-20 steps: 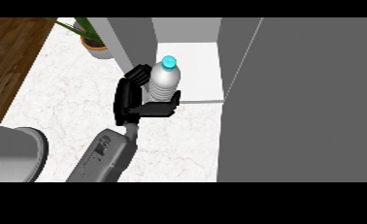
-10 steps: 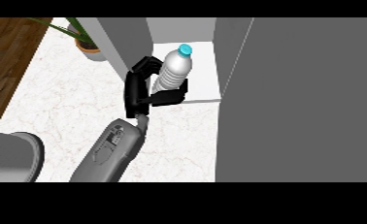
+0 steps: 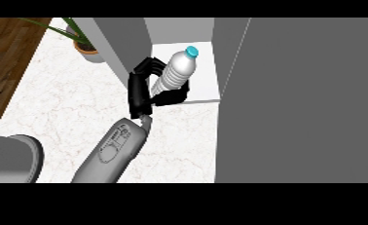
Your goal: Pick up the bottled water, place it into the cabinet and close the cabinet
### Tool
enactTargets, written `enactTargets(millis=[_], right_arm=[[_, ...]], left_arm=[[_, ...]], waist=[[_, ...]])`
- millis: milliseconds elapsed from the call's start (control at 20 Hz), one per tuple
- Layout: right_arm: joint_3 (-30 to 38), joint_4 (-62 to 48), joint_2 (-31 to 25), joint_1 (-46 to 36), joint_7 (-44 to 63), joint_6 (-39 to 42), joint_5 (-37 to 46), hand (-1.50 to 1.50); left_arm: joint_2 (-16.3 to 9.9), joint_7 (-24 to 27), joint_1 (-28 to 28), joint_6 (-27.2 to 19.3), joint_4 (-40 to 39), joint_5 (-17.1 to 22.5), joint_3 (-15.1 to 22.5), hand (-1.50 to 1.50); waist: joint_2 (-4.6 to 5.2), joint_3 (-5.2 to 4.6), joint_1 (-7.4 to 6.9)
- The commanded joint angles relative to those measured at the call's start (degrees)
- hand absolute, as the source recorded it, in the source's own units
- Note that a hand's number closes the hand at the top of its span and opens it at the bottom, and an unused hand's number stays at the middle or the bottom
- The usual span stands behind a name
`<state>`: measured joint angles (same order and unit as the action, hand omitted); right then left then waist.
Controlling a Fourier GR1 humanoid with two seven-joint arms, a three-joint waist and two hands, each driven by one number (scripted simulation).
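The bottled water (image 3: 176,71) is white with a blue cap (image 3: 191,51). It leans with the cap pointing up and to the right, at the front of the open cabinet's white shelf (image 3: 204,84). My left hand (image 3: 137,90) is shut on it from the left: fingers curl over its far side and the thumb lies under its base. Whether the base touches the shelf is hidden. A wide grey cabinet panel (image 3: 302,102) fills the right of the view. My right hand does not show.
A potted plant (image 3: 85,46) stands at the back left beside a narrower grey cabinet panel (image 3: 119,36). A dark grey round object (image 3: 17,158) sits at the lower left edge. White marble counter (image 3: 64,97) spreads left of my forearm, and wood floor (image 3: 18,48) lies beyond its left edge.
My left hand has carried the bottle up and to the right, from the counter in front of the cabinet to its opening. The bottle now leans more.
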<state>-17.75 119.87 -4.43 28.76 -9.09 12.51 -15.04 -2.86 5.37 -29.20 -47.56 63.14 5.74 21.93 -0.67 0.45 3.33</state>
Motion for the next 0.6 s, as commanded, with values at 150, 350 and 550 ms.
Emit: enactTargets(millis=[150, 350, 550], right_arm=[[0.42, -0.08, -0.95, -0.27, 0.24, 1.28, -1.31, -1.5], [-0.37, -2.3, 0.69, -2.05, -0.51, 0.0, 0.57, -1.5], [0.26, -1.54, -0.57, -0.29, -1.04, 0.96, -0.07, -1.5]], left_arm=[[-5.52, -3.12, -14.52, 3.33, -14.19, -3.54, -1.81, 1.5], [-5.61, -2.93, -14.01, 0.5, -16.74, -4.97, -0.73, -1.5], [-6.46, -5.37, -17.66, 0.71, -18.22, -4.15, -1.76, -1.5]], waist=[[2.01, -0.41, 1.8], [2.36, -0.46, 1.74], [2.23, -0.44, 2.35]])
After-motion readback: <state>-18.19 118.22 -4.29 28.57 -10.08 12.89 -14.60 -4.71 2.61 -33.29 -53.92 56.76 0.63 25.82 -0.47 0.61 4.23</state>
